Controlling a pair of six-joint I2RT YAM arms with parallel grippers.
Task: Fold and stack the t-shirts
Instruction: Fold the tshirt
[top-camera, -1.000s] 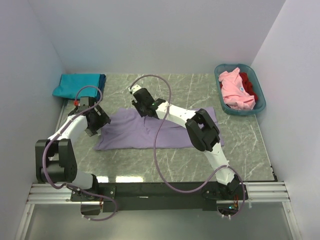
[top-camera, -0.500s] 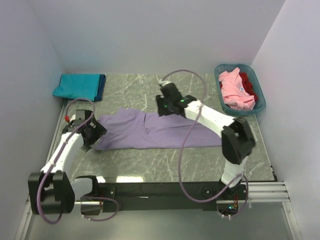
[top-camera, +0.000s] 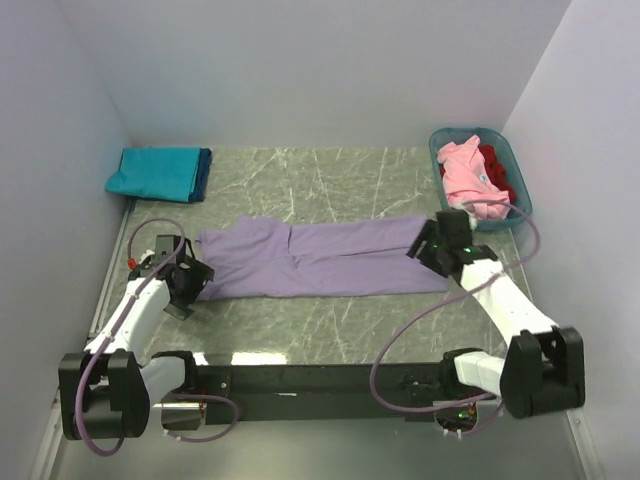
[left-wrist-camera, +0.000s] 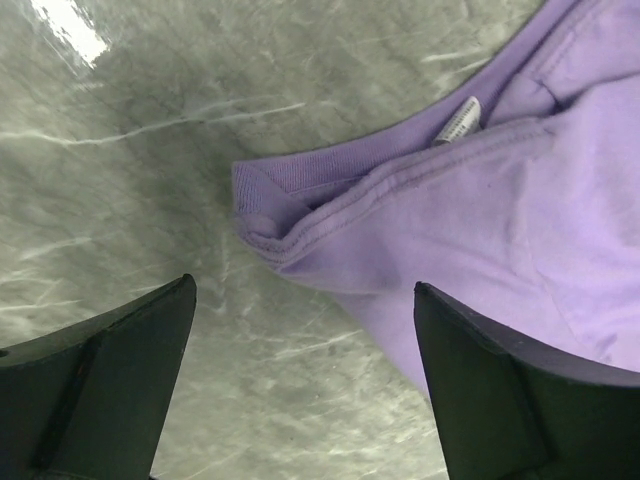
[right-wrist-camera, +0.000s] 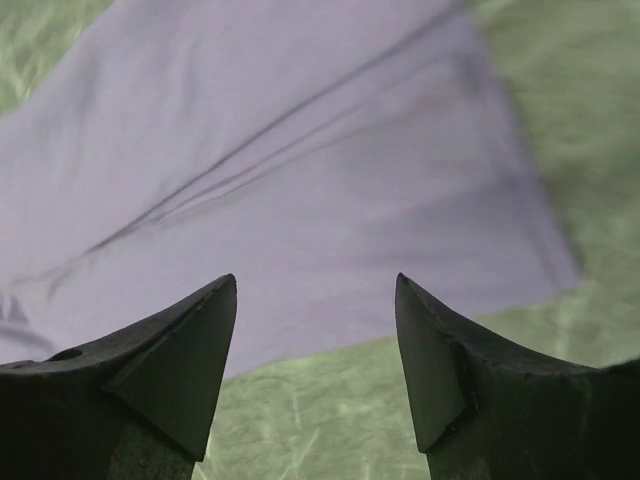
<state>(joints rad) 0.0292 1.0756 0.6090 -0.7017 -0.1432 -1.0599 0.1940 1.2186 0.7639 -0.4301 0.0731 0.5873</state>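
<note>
A lavender-purple t-shirt (top-camera: 320, 260) lies folded into a long strip across the middle of the table. Its collar end with a white tag (left-wrist-camera: 456, 122) shows in the left wrist view. My left gripper (top-camera: 183, 285) hovers open just off the strip's left end, nothing between its fingers (left-wrist-camera: 120, 350). My right gripper (top-camera: 437, 247) stands open over the strip's right end (right-wrist-camera: 330, 180), holding nothing. Folded teal and dark blue t-shirts (top-camera: 158, 173) are stacked at the back left. Pink (top-camera: 468, 180) and red (top-camera: 498, 172) t-shirts lie in the basket.
A teal-blue plastic basket (top-camera: 520, 215) stands at the back right by the right wall. White walls close the table on the left, back and right. The arms' black base rail (top-camera: 320, 380) runs along the near edge.
The right arm swung from the shirt's middle to its right end and its jaws opened, leaving the cloth spread into a long strip. The left gripper drew back toward the near left, off the shirt.
</note>
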